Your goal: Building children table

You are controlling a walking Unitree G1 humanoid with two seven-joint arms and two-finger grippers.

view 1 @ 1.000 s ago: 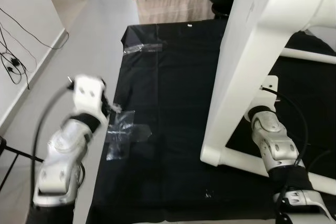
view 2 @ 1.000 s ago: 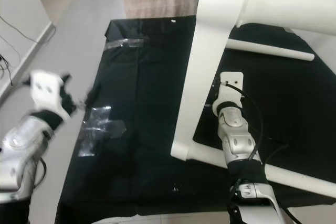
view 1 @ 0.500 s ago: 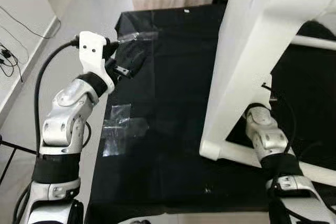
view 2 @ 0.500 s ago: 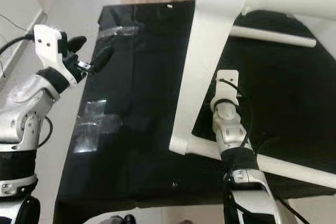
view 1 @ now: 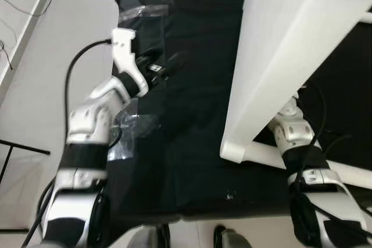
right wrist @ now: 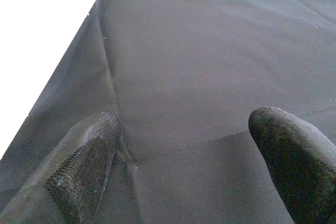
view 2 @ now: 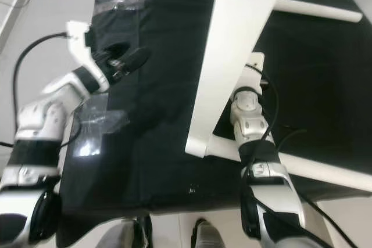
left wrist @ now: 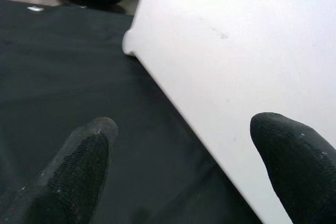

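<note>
Left wrist: smooth white table panel, matte black cloth.

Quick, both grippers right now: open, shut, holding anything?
Left gripper: open, empty, over the black cloth, facing the white table frame.
Right gripper: open, empty, over the cloth.

One white table frame, one black cloth, two tape patches.

An indoor room with a plain pale grey floor and white wall skirting, set up as an assembly spot: black cloth taped down with clear tape strips.
</note>
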